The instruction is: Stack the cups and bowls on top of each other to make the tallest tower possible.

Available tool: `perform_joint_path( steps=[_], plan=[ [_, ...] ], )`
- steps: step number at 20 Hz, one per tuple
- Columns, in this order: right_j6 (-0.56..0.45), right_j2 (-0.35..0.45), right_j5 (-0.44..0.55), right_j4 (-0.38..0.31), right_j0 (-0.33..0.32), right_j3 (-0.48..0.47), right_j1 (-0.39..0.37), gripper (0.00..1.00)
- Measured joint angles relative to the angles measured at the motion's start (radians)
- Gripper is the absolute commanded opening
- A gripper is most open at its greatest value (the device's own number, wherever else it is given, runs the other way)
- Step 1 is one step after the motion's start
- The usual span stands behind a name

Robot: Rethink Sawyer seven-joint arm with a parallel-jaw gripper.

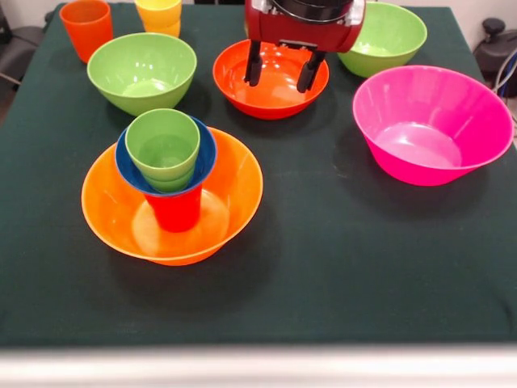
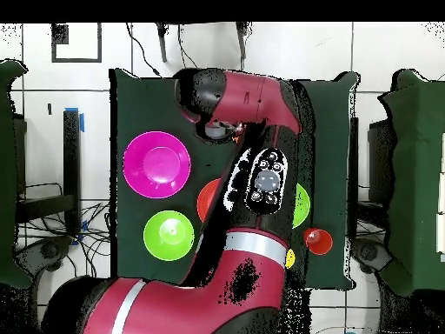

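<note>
claw (image 1: 280, 73) spread, empty | above bare table in front of red-orange bowl (image 1: 271, 93) | tower (image 1: 168, 174) in large orange bowl (image 1: 234, 194) (upright)

We count six bowls: one large orange (image 1: 234, 202), one large pink (image 1: 428, 125), one red-orange (image 1: 271, 89), two light green (image 1: 141, 71) (image 1: 392, 34), one small blue (image 1: 207, 158). Cups: nested light green (image 1: 163, 145), one red (image 1: 175, 210), one orange (image 1: 86, 28), stacked yellow (image 1: 159, 14).

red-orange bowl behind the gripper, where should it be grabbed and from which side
Probably by the rim, from straight above. The red-orange bowl sits upright and empty, so its thin rim is the only part narrow enough for the open gripper to straddle, one finger inside and one outside. The near edge looks best, clear of both green bowls.
</note>
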Motion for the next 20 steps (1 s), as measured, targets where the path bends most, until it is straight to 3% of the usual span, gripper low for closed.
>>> perform_joint_path(
  steps=[20],
  plan=[
    [0.0, -0.003, -0.003, 0.0, -0.002, 0.106, -0.041, 1.0]
  ],
)
